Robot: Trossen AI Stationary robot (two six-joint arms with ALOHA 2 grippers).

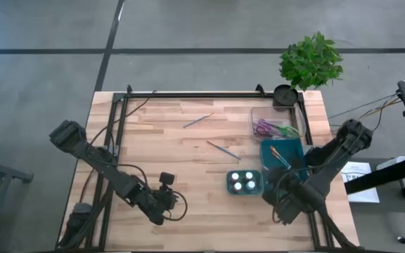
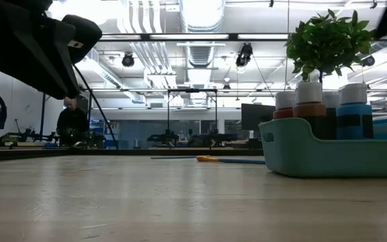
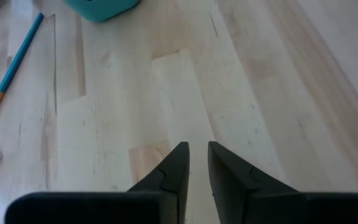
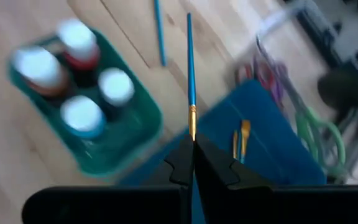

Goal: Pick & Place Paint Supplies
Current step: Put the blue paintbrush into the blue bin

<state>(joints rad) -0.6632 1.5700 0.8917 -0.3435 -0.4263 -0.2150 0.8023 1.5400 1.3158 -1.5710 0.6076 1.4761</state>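
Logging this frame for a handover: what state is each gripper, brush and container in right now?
Right gripper: shut on a blue-handled brush, above the blue tray.
Left gripper: nearly shut, empty, over bare table.
Blue tray: holds two brushes.
Teal caddy: four capped bottles upright.
Two brushes: lying loose on the table.
Clear bin: holds scissors.

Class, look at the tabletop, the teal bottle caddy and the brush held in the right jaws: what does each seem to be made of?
Tabletop: pale wood planks with visible grain and a matte finish.
Caddy: probably moulded plastic, smooth, with rounded edges.
Brush: thin blue handle, maybe painted wood or plastic, with a gold, metal-looking ferrule, held by the right gripper.
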